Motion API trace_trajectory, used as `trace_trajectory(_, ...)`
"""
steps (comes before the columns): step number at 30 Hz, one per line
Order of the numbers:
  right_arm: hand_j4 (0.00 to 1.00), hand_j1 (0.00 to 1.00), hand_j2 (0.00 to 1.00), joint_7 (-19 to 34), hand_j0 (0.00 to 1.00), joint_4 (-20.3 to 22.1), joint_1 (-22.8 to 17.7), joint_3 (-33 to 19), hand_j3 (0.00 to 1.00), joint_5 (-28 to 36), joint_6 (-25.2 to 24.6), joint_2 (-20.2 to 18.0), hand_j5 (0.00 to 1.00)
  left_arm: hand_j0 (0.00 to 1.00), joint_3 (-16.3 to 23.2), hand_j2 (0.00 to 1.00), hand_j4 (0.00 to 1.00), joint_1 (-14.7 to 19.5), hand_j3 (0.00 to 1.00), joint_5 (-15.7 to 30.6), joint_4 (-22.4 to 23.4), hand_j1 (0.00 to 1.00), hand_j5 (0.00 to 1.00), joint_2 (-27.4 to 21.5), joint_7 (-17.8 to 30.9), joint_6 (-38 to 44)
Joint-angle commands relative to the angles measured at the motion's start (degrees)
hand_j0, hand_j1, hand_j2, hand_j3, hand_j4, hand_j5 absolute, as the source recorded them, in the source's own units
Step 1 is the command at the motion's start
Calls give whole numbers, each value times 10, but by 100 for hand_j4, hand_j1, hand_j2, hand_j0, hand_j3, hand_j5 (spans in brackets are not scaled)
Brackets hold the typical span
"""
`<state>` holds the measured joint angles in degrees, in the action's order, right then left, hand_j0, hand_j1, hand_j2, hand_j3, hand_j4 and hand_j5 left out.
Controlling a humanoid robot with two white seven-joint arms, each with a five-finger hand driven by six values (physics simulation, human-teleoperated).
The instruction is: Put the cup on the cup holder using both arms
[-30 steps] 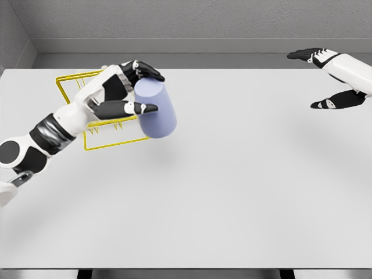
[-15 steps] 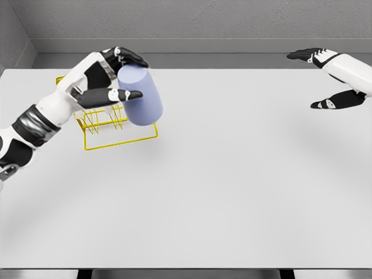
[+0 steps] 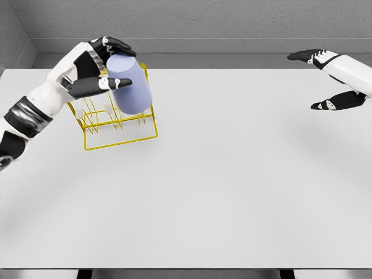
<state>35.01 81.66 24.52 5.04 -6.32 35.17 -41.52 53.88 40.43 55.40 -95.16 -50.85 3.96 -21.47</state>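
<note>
Lavender cup (image 3: 129,84): tilted, held above the yellow wire cup holder (image 3: 116,125), hiding part of it
Left hand (image 3: 99,67): fingers wrapped around the cup; forearm raised
Right hand (image 3: 328,78): fingers spread, holding nothing; arm cropped at frame edge

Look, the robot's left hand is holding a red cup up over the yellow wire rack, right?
Almost. The cup is pale blue, not red. The head view shows the left hand holding it over the yellow wire rack.
</note>
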Motion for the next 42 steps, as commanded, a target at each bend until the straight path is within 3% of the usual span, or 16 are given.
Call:
trace_trajectory(1,100,100,100,0,100,1,0,0,100,4,-2,-1,100,57,-2,57,57,0,57,1,7,57,57,1,0,0)
trace_trajectory(27,100,100,100,0,100,2,0,0,100,4,-2,-1,100,56,1,56,56,18,56,5,55,56,56,35,0,5)
trace_trajectory(42,100,100,100,-1,100,2,0,0,100,4,-2,-1,100,57,3,57,57,10,57,1,65,57,57,53,1,5)
